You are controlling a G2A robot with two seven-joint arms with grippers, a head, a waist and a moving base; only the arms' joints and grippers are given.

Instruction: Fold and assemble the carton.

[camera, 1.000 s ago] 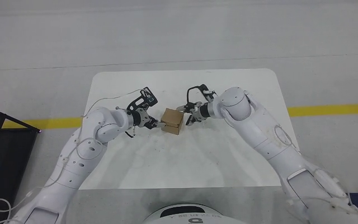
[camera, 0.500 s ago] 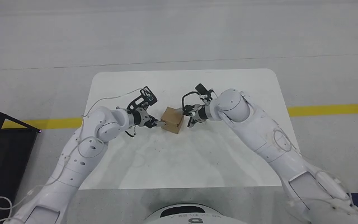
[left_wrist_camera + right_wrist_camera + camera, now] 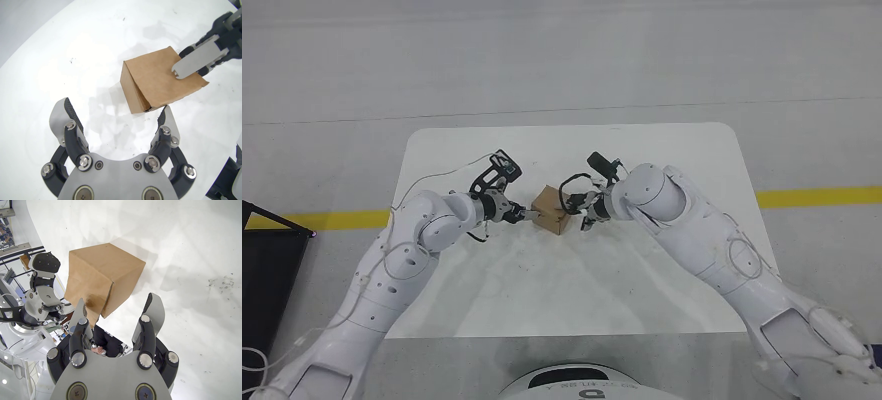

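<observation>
top view is showing the brown carton sitting on the white table, a little toward the far side of its middle, with the left gripper just beside it on one side and the right gripper meeting it from the other. left wrist view is showing the carton lying just beyond the left gripper, whose jaws are standing wide apart and holding nothing; one fingertip is sitting just beside the carton's near lower corner, though contact is hard to tell, and the other is hanging well apart over bare table. the carton's top panel is overhanging one side and leaving a narrow gap at the near corner. a finger of the right gripper is lying flat on that top panel. right wrist view is showing the right gripper spread open around a corner of the carton: one finger is over the face of the top panel, while the other finger is hanging apart from the carton's side wall. the left gripper is appearing beyond the carton. dark smudges are marking the tabletop nearby, and a yellow stripe is running across the floor beside the table.
</observation>
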